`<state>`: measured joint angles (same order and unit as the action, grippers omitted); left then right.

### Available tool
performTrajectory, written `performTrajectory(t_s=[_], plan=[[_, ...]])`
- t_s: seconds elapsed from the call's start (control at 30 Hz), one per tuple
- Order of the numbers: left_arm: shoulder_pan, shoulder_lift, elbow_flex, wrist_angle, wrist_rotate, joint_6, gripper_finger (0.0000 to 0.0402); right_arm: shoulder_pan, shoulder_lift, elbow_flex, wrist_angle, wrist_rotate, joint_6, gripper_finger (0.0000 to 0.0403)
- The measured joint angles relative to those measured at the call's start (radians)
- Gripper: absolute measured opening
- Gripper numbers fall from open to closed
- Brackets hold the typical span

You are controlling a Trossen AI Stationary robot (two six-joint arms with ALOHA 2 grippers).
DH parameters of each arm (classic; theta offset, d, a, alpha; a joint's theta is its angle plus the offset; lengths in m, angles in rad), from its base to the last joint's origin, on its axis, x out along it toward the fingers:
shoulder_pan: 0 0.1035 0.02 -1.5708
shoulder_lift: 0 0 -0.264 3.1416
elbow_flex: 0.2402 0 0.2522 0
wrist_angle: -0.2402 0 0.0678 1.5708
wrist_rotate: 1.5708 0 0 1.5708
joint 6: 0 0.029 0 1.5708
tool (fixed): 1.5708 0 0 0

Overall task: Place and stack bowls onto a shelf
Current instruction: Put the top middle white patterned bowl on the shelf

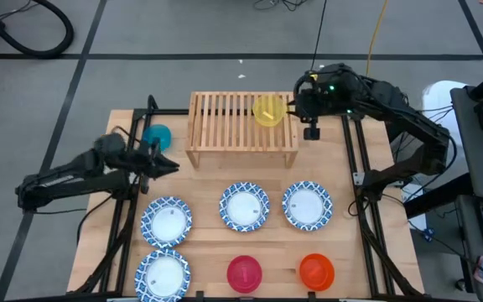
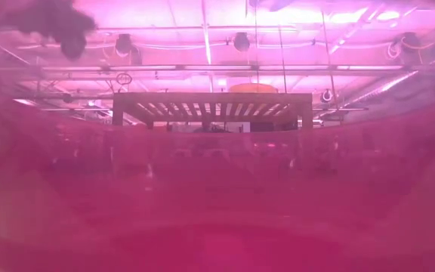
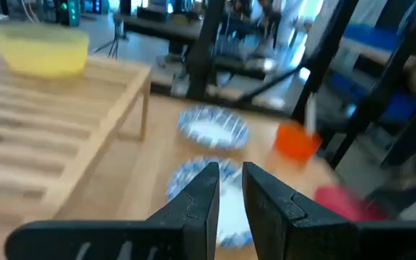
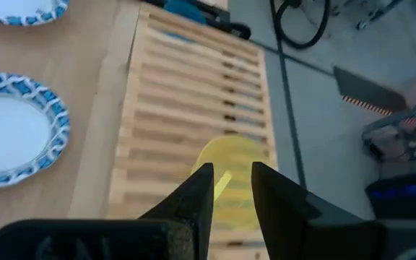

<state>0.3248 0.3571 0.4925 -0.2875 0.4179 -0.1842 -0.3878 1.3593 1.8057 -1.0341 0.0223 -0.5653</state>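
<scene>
So, high view: yellow bowl (image 1: 268,110) sitting on the shelf (image 1: 241,127), teal bowl (image 1: 157,136) beside it, right gripper (image 1: 312,132) just off the shelf's edge. Left wrist: left gripper (image 3: 230,189) slightly parted, empty. Right wrist: fingers slightly parted, empty, above the yellow bowl.

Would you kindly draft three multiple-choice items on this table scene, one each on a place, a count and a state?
1. Where is the yellow bowl?
A. on the shelf
B. beside the red bowl
C. on a patterned dish

2. How many blue-rimmed dishes lie on the table?
A. two
B. four
C. six

3. What do the left gripper's fingers hold?
A. the teal bowl
B. a dish
C. nothing

Answers:
1 A: it sits on the slats near the shelf's right end.
2 B: the high view shows three in one row and one nearer the front edge.
3 C: the left wrist view shows only a bare gap between them.
</scene>
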Motion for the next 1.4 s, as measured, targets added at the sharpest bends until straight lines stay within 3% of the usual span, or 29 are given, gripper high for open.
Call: performTrajectory(t_s=[0.23,0.53,0.83,0.93,1.03,1.4], plan=[[0.0,0.002,0.191,0.182,0.0,-0.392,0.0067,0.0,-0.027,0.0,-0.057,0.001,0.004,0.0089],[0.0,0.002,0.28,0.482,0.004,-0.504,0.0067,0.0,-0.032,0.0,-0.06,0.0,-0.024,0.0089],[0.0,0.003,0.286,0.447,0.025,-0.515,0.0067,0.0,-0.032,0.0,-0.059,-0.001,-0.015,0.0089],[0.0,0.003,0.291,0.372,0.005,-0.461,0.0067,0.0,-0.032,0.0,-0.06,-0.001,-0.015,0.0089],[0.0,0.011,0.347,0.19,-0.053,-0.367,0.0067,0.0,-0.032,0.0,-0.063,-0.001,-0.015,0.0089],[0.0,0.189,0.734,-0.602,-0.307,-0.24,0.0067,0.0,-0.032,0.0,-0.074,-0.001,-0.003,0.0089]])
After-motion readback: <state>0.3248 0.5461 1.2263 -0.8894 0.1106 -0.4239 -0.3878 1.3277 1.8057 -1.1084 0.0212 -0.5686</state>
